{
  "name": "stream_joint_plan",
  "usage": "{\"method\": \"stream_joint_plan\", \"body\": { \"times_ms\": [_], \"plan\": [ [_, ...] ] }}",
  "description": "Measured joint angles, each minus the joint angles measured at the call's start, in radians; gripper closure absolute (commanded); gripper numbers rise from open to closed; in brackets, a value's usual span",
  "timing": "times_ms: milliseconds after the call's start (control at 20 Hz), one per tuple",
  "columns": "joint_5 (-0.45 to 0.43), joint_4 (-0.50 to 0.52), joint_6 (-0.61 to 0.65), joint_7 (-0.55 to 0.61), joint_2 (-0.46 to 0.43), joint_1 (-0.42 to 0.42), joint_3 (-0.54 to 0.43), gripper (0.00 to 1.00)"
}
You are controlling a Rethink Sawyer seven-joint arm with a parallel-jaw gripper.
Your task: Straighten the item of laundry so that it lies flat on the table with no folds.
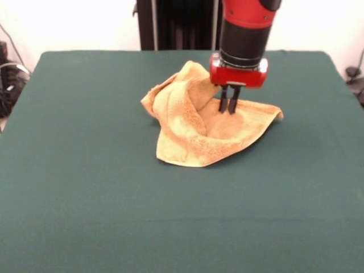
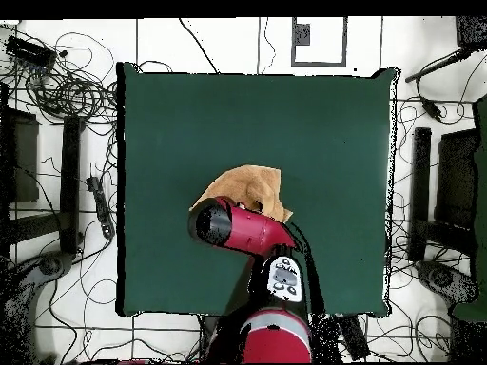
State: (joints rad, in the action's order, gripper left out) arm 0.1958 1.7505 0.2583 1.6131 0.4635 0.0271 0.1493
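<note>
Towel (image 1: 196, 128) is seen crumpled at mid-desk (image 1: 85, 187), folds heaped leftward; fingers (image 1: 229, 106) are held nearly closed, down in cloth, pinching a bit of it. Fresh bunching is risked if cloth is dragged.

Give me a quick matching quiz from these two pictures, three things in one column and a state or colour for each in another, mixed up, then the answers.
Things:
1. towel
2. table
3. gripper

Descriptions:
A. plain dark green, far wider than what lies on it
B. fingers close together, pointing down at the cloth
C. orange-tan, crumpled with folds

Pairs: 1-C, 2-A, 3-B
</note>
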Motion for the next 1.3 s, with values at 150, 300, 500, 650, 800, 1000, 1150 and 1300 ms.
{"method": "stream_joint_plan", "body": {
  "times_ms": [150, 300, 500, 650, 800, 1000, 1150, 1300],
  "plan": [
    [0.023, -0.010, 0.000, 0.014, -0.012, 0.029, 0.021, 1.00],
    [0.049, -0.024, 0.000, 0.029, -0.035, 0.061, 0.044, 1.00],
    [0.082, -0.044, 0.000, 0.047, -0.073, 0.104, 0.072, 1.00],
    [0.092, -0.051, 0.000, 0.050, -0.086, 0.119, 0.081, 1.00],
    [0.104, -0.061, 0.000, 0.050, -0.099, 0.133, 0.096, 1.00],
    [0.116, -0.063, 0.000, 0.050, -0.106, 0.133, 0.097, 1.00],
    [0.123, -0.063, 0.000, 0.050, -0.108, 0.133, 0.097, 1.00],
    [0.130, -0.063, 0.000, 0.050, -0.109, 0.133, 0.097, 1.00]
  ]
}}
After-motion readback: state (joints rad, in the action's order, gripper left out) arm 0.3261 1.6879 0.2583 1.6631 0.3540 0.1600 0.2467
